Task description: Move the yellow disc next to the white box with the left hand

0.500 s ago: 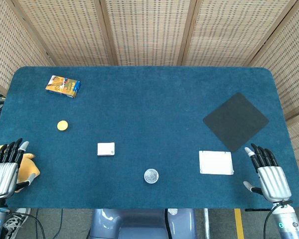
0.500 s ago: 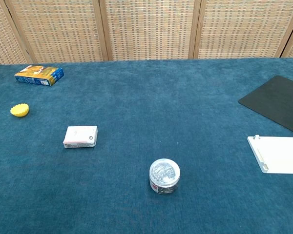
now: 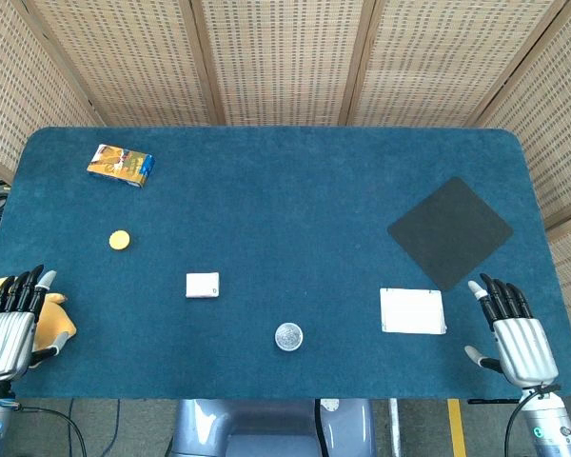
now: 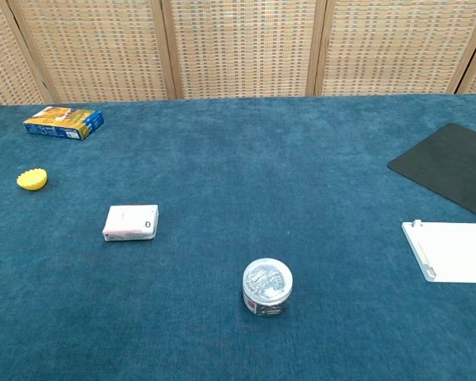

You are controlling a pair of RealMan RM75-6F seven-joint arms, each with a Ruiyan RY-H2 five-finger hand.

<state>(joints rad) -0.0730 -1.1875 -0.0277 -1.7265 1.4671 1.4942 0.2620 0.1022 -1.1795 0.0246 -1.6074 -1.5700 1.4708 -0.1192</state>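
Observation:
The yellow disc lies on the blue table at the left, also seen in the chest view. The small white box sits to its right and nearer the front. My left hand hovers at the table's front-left corner, fingers extended and apart, holding nothing, well short of the disc. My right hand hovers at the front-right corner, fingers extended, empty. Neither hand shows in the chest view.
A blue-and-orange carton lies at the back left. A round silver tin stands near the front middle. A white flat tray and a dark mat lie at the right. Something yellow sits beside my left hand.

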